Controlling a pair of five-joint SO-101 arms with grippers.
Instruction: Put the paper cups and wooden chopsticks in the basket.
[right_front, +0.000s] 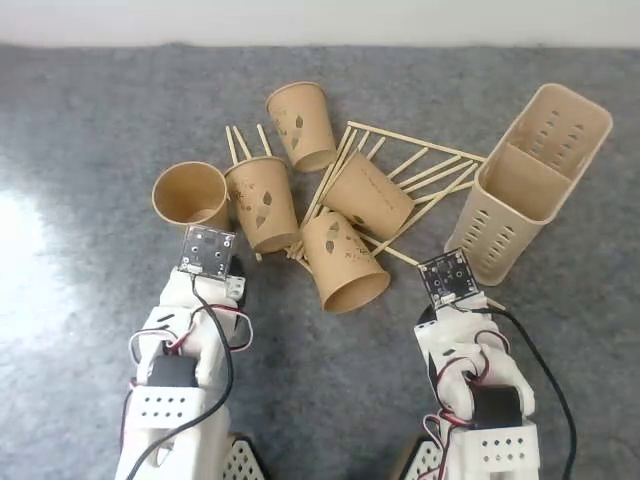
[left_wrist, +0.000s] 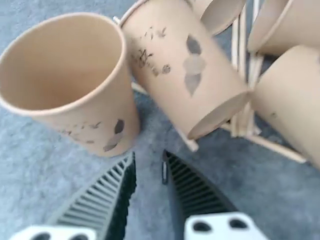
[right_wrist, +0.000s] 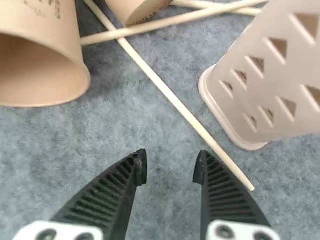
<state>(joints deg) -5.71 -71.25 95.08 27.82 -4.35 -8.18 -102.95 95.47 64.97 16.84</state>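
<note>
Left tool (left_wrist: 148, 162), narrowly parted and empty, sits just short of a cup (left_wrist: 70, 75). Right tool (right_wrist: 170, 165), spread, has a chopstick (right_wrist: 170, 97) just beside it, near the basket (right_wrist: 227, 107).

Item count, high view:

- Paper cups: five in total, listed as cup A (right_front: 190, 195), cup B (right_front: 262, 203), cup C (right_front: 302, 125), cup D (right_front: 368, 195) and cup E (right_front: 342, 262)
- Wooden chopsticks (right_front: 415, 140): at least ten separate sticks can be traced. An exact figure cannot be read, since the sticks cross one another and several run beneath the cups. Three stick ends show behind cup B
- Basket (right_front: 485, 235): one, divided into two compartments
- Arms: two
- Grippers: two, the left gripper (left_wrist: 148, 160) and the right gripper (right_wrist: 170, 162), with two fingers each
</note>
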